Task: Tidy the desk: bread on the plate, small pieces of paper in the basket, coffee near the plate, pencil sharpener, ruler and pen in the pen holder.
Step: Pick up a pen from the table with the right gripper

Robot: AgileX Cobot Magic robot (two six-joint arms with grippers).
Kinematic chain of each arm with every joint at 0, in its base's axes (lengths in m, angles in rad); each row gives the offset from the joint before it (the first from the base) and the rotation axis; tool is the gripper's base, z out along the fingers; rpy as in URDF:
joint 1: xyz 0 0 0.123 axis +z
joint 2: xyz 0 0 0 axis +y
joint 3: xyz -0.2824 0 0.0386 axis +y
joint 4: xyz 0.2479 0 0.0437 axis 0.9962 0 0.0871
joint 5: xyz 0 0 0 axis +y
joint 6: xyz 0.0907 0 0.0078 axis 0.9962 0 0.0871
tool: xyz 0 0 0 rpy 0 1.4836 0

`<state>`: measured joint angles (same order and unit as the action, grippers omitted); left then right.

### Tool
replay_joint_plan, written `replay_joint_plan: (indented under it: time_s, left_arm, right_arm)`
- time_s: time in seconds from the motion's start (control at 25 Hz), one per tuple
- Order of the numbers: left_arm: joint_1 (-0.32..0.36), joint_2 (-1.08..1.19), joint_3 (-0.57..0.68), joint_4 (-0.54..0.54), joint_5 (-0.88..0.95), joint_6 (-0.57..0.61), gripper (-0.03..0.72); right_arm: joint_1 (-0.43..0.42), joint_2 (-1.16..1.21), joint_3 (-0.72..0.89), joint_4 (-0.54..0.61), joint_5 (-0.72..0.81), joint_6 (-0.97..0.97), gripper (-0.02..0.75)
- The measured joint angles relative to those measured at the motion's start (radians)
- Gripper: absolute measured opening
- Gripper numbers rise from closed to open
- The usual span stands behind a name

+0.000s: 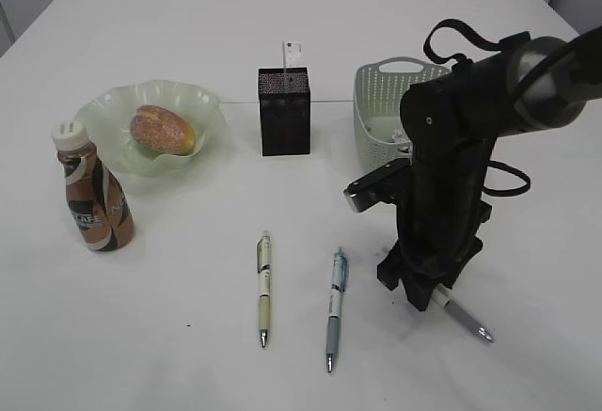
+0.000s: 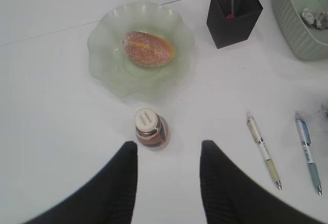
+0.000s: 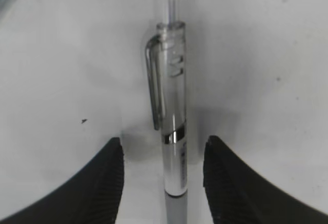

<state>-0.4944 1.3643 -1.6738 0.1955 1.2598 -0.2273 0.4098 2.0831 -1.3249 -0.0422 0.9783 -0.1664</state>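
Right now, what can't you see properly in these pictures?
- Clear pen: right wrist view, its tip is cut off by the bottom edge.
- Basket: exterior view, the right arm hides its right side.
- Coffee label: left wrist view, seen from above, too small to read.

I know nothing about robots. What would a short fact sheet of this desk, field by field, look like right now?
Bread: golden-brown sugared bun lying in the ruffled pale-green glassy plate
Drink: brown coffee bottle upright beside that plate
Holder: black mesh pen cup
Basket: sage-green perforated plastic basket, crumpled paper inside
Loose pens: cream pen, blue pen
Right claw: open, straddling a clear silver pen on the desk
Left claw: open, empty, above the bottle
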Motion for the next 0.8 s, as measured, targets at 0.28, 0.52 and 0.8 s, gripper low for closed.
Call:
replay_joint_plan:
  time_s: [0.28,0.52,0.8]
  left_arm:
    - [0.0,0.0,0.0,0.007,0.0,0.0,0.291]
    - [0.0,0.0,0.0,0.007,0.0,0.0,0.29]
    - [0.0,0.0,0.0,0.007,0.0,0.0,0.29]
  right_arm:
    - [0.0,0.0,0.0,-0.002,0.004,0.0,0.372]
    - [0.0,0.0,0.0,-0.004,0.004,0.0,0.372]
    - [0.0,0.016,-0.002,-0.004,0.011,0.0,0.372]
